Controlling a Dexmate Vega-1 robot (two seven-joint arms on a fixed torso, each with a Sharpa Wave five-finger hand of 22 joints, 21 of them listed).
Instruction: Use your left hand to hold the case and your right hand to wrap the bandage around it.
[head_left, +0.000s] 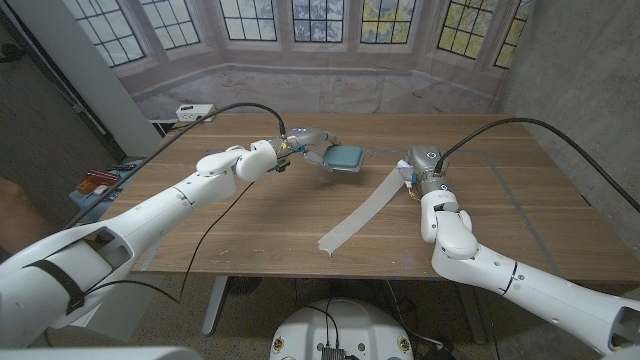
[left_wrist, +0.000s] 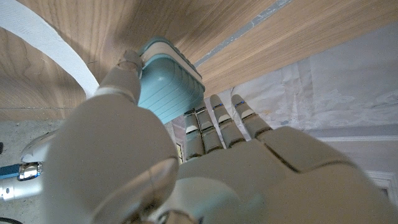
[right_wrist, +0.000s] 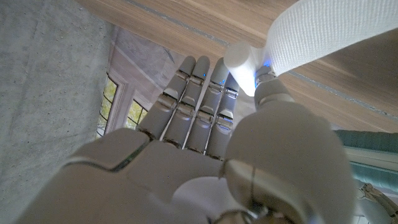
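Above the wooden plank counter (head_left: 250, 215), toward its far middle, the left robot hand (head_left: 305, 146) grips a teal ribbed hard-shell case (head_left: 346, 158) with rounded corners, thumb on one face and fingers (left_wrist: 217, 124) on the other. A white woven fabric bandage strip (head_left: 358, 216) slopes diagonally up from the counter; the right robot hand (head_left: 422, 170) pinches its far end between thumb and fingers (right_wrist: 186, 106). Behind the counter hangs a backdrop of leaded windows (head_left: 320, 20).
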